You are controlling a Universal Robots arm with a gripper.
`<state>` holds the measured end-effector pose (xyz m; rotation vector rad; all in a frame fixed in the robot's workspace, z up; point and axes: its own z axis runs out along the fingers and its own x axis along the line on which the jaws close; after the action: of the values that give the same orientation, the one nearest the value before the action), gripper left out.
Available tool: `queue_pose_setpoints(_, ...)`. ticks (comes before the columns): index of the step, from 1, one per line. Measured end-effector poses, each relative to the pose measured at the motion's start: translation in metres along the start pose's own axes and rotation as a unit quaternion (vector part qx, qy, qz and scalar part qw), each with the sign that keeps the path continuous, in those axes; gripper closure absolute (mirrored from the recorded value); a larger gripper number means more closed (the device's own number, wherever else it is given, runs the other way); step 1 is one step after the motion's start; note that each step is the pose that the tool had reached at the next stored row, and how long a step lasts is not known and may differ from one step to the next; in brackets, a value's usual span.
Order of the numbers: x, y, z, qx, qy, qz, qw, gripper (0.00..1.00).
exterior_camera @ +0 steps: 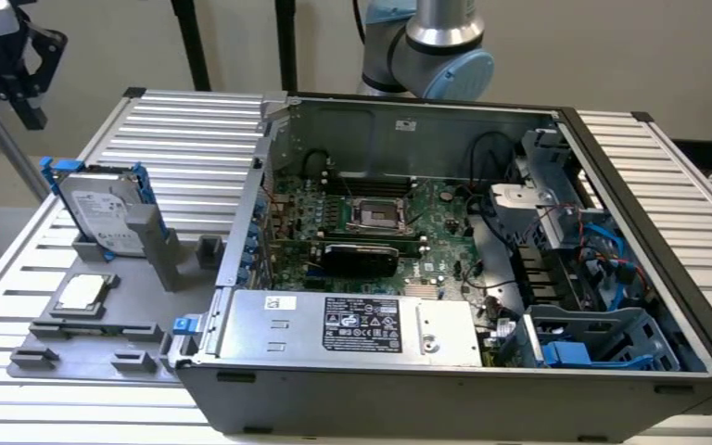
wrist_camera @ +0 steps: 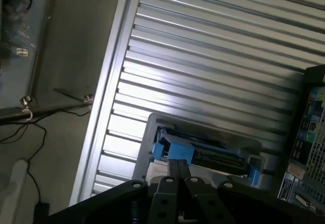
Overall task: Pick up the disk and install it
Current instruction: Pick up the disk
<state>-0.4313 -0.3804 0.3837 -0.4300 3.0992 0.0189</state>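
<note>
Disk stands on edge in a grey rack by the worktop's edge, presenting its blue-framed top to the closed, empty gripper above it.

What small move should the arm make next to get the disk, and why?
Probably open the fingers: they are shut and hang above the silver-grey rectangular hard drive in its blue plastic frame, which stands upright in the grey holder.
</note>
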Motion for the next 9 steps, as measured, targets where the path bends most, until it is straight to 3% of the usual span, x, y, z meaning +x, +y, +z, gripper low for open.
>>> queue_pose_setpoints(5, 0.0000, 0.0000, 0.0001, -0.0006, 0.0005, -0.045, 0.9990, 0.89)
queue_pose_setpoints(9, 0.0000, 0.0000, 0.0003, -0.0012, 0.0008, -0.082, 0.9967, 0.89)
